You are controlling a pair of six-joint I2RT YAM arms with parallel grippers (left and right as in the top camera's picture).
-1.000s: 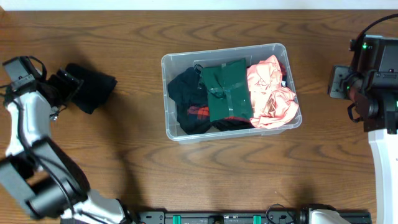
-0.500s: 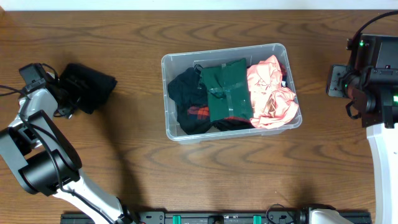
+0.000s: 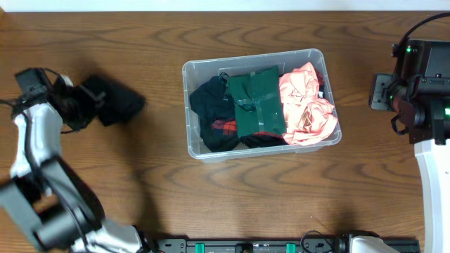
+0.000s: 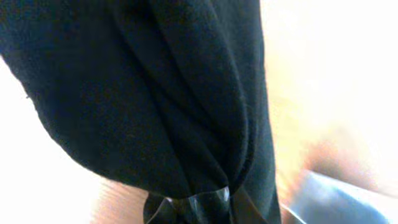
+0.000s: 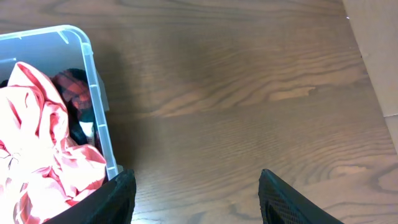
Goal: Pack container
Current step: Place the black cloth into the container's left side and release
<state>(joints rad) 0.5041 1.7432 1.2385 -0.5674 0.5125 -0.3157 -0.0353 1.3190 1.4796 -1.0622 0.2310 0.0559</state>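
Observation:
The clear plastic container [image 3: 261,150] sits mid-table, holding a black garment [image 3: 211,116], a folded dark green one [image 3: 256,102] and a crumpled pink one [image 3: 308,105]. At the far left, my left gripper [image 3: 83,100] is shut on a bunched black cloth [image 3: 118,102]. In the left wrist view that cloth [image 4: 155,93] fills the frame, pinched between the fingertips [image 4: 193,202]. My right gripper [image 5: 196,180] stands open over bare wood just right of the container's wall [image 5: 94,81], with the pink garment [image 5: 43,143] inside.
A black rail [image 3: 281,246] runs along the table's front edge. A pale beige surface [image 5: 373,50] borders the wood at the far right. Bare wood lies between the black cloth and the container.
My left gripper has closed on the black cloth, and the cloth has bunched up and shifted slightly right. The right arm has barely moved.

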